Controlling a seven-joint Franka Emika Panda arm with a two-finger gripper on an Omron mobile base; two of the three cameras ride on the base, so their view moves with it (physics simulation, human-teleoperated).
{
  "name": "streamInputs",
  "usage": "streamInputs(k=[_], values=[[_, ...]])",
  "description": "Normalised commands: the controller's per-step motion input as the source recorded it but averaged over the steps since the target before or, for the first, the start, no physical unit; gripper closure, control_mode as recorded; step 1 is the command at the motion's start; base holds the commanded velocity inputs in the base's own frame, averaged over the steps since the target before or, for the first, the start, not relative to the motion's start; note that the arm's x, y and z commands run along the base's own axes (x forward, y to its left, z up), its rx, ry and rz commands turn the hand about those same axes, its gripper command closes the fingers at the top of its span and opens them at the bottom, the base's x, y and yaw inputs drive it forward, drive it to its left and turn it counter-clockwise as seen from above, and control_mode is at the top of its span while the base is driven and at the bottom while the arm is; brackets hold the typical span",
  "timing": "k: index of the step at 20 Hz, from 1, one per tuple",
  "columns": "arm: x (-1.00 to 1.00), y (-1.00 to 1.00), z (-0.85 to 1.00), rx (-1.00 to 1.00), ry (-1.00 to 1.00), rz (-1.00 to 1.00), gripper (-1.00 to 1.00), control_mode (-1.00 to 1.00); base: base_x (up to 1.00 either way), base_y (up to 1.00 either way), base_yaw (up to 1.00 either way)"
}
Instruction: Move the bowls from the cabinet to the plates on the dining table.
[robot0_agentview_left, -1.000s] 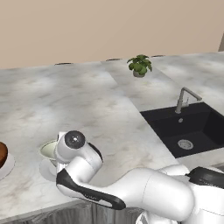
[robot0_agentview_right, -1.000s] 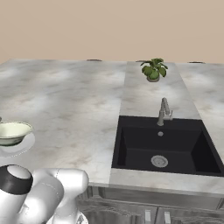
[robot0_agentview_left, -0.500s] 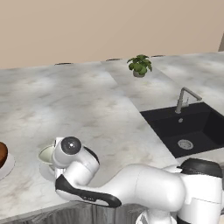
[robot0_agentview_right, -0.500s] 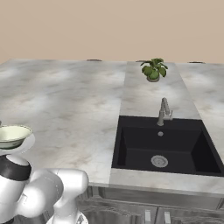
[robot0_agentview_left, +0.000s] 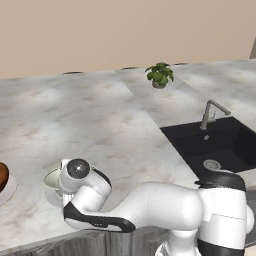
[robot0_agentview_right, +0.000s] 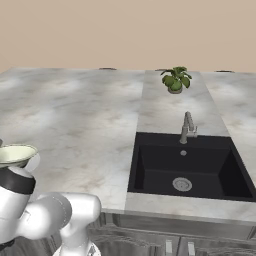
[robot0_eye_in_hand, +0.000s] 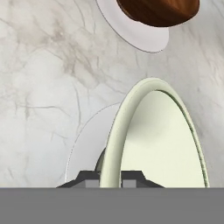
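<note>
- Your brown bowl (robot0_agentview_left: 2, 176) is cut by the left base view's edge, and by the hand view's top.
- The arm hides most of the cream bowl (robot0_agentview_left: 51, 179) and its plate (robot0_eye_in_hand: 89, 146).
- Whether that bowl touches the plate can't be told.

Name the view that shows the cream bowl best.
Hand view: the cream bowl looms large, its rim between the pincer tips, above a plate. The left base view has it half behind the arm; the right base view catches it at the edge.

Both base views look forward and down over the marble table (robot0_agentview_left: 100, 120) and sink (robot0_agentview_right: 185, 167), while the hand view looks closely down onto that tabletop.
</note>
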Motion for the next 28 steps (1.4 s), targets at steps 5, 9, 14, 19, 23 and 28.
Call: streamInputs(k=[5, 9, 14, 19, 23, 28], values=[[0.26, 0.00, 0.00, -0.01, 0.00, 0.01, 1.00, -1.00, 0.00, 0.00, 0.00], [0.23, 0.06, -0.14, 0.00, 0.00, 0.02, 1.00, -1.00, 0.00, 0.00, 0.00], [0.30, 0.04, -0.24, 0.00, 0.00, 0.03, 1.00, -1.00, 0.00, 0.00, 0.00], [0.21, 0.06, -0.25, 0.00, 0.00, 0.03, 1.00, -1.00, 0.00, 0.00, 0.00], [0.00, 0.09, -0.04, 0.00, 0.00, 0.03, 1.00, -1.00, 0.00, 0.00, 0.00], [-0.14, 0.00, 0.00, 0.00, -0.01, 0.00, 1.00, -1.00, 0.00, 0.00, 0.00]])
